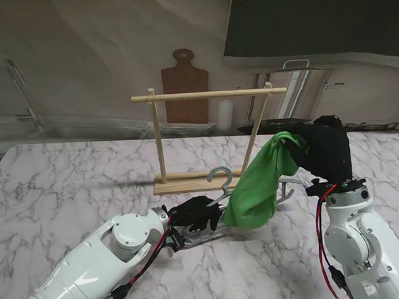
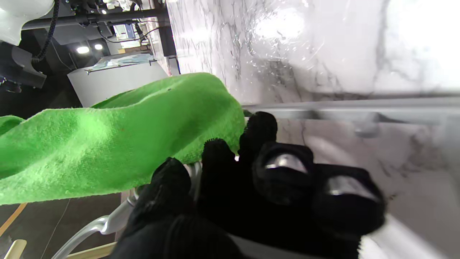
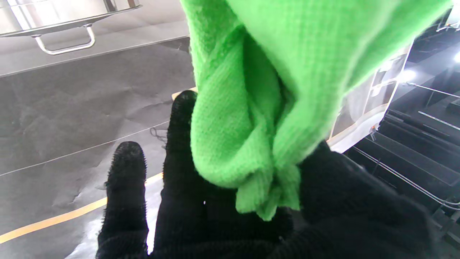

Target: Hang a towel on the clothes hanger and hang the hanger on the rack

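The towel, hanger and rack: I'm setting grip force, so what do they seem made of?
Towel: soft green cloth, apparently microfibre or terry; fuzzy nap and limp folds. Hanger: looks like grey moulded plastic, fairly thick. Rack: pale unfinished wood; round dowels, matte.

No legible text or labels anywhere

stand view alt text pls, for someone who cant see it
The right hand holds a green towel up over a grey clothes hanger that the left hand grips on a marble table. A wooden rack stands just behind them.
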Tool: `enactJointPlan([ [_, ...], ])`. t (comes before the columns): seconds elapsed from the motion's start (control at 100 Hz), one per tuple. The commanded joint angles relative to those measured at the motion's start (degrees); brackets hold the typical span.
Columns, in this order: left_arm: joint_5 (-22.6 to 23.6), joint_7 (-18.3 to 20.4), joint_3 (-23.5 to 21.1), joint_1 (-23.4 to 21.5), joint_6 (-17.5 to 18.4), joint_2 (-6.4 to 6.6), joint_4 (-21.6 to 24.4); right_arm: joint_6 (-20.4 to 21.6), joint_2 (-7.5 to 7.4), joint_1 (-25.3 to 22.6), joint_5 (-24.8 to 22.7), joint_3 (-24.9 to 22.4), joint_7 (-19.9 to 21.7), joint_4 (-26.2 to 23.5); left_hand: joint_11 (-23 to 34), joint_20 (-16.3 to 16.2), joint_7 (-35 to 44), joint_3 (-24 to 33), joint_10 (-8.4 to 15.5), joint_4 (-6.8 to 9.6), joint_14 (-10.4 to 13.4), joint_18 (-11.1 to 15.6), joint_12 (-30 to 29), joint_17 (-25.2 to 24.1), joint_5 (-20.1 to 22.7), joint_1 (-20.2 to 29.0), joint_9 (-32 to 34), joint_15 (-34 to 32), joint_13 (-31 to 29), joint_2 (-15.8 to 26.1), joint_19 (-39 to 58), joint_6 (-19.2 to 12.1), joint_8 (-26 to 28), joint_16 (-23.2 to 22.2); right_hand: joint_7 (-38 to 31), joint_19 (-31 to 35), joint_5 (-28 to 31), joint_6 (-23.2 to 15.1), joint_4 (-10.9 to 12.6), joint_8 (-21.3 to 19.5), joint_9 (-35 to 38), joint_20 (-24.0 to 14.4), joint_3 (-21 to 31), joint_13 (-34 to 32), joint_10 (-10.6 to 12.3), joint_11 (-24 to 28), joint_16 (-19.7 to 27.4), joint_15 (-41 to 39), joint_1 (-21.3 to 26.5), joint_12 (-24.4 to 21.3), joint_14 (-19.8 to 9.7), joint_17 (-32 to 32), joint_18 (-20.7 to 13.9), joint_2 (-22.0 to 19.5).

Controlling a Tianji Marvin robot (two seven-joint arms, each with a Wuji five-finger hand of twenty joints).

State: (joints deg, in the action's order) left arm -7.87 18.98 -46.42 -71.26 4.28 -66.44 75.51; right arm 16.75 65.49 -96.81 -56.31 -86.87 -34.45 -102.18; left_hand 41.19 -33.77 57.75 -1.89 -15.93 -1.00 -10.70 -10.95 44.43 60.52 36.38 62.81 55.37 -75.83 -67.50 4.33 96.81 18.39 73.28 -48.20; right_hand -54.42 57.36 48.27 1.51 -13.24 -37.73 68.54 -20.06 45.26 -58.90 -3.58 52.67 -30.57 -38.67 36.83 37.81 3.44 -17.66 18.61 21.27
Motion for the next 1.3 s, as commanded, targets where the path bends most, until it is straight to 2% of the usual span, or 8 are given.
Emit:
enactJointPlan([
  [0.0,0.24,1.58,0.43,0.39,-0.08,0.26,-0.19,-0.79,-0.05,0.02,0.16,-0.54,-0.35,0.27,0.62,0.64,0.96,-0.05,0.35,0.08,-7.34,9.34,0.15,2.34,1.91,1.7,1.63,-3.26,-1.38,5.18,23.17,-0.82,-0.24,-0.48,-1.69,-0.62,1.17,-3.24,-0.25,-1.04,-1.09,-0.82,0.71,-0.37,-1.36,0.38,-0.28,-0.41,0.99,0.29,-3.71,1.3,0.82,-3.78],
  [0.2,1.66,-0.15,2.01,1.6,-0.19,-0.5,-2.65,-1.13,0.0,0.5,0.25,-0.48,-0.2,-0.45,0.39,0.93,0.81,-0.02,0.12,0.1,-7.49,9.26,0.19,2.27,1.75,1.71,1.24,-3.06,-1.15,5.27,23.17,-0.74,-0.24,-0.49,-1.7,-0.81,1.12,-3.15,-0.19,-0.92,-1.16,-0.9,0.36,-0.21,-1.46,0.47,-0.31,-0.54,1.14,0.27,-3.62,1.48,0.85,-3.84],
  [0.74,-4.72,2.98,3.53,2.71,-1.42,-1.5,-4.31,2.66,0.38,2.71,1.48,1.51,-1.32,-0.4,0.72,1.17,0.7,-0.01,0.09,0.11,-7.5,9.13,0.63,2.29,1.87,1.74,1.36,-2.97,-1.08,5.2,23.17,-0.57,-0.07,-0.58,-1.77,-1.33,0.84,-4.22,-0.14,-0.95,-1.46,-0.96,-0.01,-0.12,-0.73,0.29,-0.12,-0.22,0.95,0.14,-4.35,1.78,0.79,-4.08],
  [1.01,-4.56,3.86,4.75,3.96,-1.26,-1.6,-5.13,3.57,0.76,2.95,2.78,3.05,-2.14,0.05,0.66,1.32,0.57,-0.03,0.09,0.11,-7.66,8.92,0.71,2.26,1.79,1.74,1.27,-2.88,-0.96,5.22,23.17,-0.6,-0.01,-0.57,-1.81,-1.54,0.81,-4.28,-0.16,-0.93,-1.46,-1.0,0.03,-0.08,-0.61,0.21,-0.09,-0.08,0.93,0.12,-4.44,1.87,0.75,-4.11],
  [1.29,-7.28,5.75,2.17,1.71,-2.81,-0.8,-2.14,6.71,0.87,3.34,3.0,3.48,-3.44,2.5,0.6,1.49,0.54,-0.02,-0.04,0.11,-7.59,8.96,0.75,2.24,1.8,1.74,1.26,-2.85,-0.94,5.17,23.17,-0.59,0.04,-0.58,-1.86,-2.07,0.6,-5.09,-0.26,-1.02,-1.83,-0.91,0.11,0.22,-0.11,0.11,-0.03,0.25,0.55,0.18,-4.93,2.46,0.76,-4.26],
])
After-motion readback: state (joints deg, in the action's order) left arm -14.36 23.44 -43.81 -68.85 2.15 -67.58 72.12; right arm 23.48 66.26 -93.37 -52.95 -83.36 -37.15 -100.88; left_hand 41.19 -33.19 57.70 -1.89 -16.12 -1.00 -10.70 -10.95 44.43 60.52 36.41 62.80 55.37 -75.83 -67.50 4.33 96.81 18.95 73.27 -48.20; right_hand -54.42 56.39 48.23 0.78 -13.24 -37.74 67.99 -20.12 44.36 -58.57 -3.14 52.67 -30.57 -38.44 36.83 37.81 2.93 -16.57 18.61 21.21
